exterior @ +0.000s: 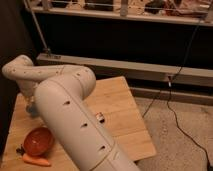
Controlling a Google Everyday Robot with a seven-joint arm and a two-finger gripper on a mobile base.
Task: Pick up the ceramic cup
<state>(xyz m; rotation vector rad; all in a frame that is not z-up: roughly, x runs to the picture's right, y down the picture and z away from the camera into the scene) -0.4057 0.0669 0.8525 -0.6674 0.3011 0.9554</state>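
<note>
The ceramic cup (pixel 32 109) is a small blue-grey shape near the left edge of the wooden table (pixel 117 107), partly hidden behind my arm. My white arm (pixel 75 115) rises from the bottom of the view and bends left. The gripper (pixel 29 99) points down at the arm's far left end, right above or at the cup. I cannot tell whether it touches the cup.
An orange-red bowl (pixel 39 141) stands at the front left of the table, with an orange carrot (pixel 36 160) in front of it. A small dark object (pixel 100 118) lies mid-table. A black cable (pixel 175 95) runs over the floor to the right.
</note>
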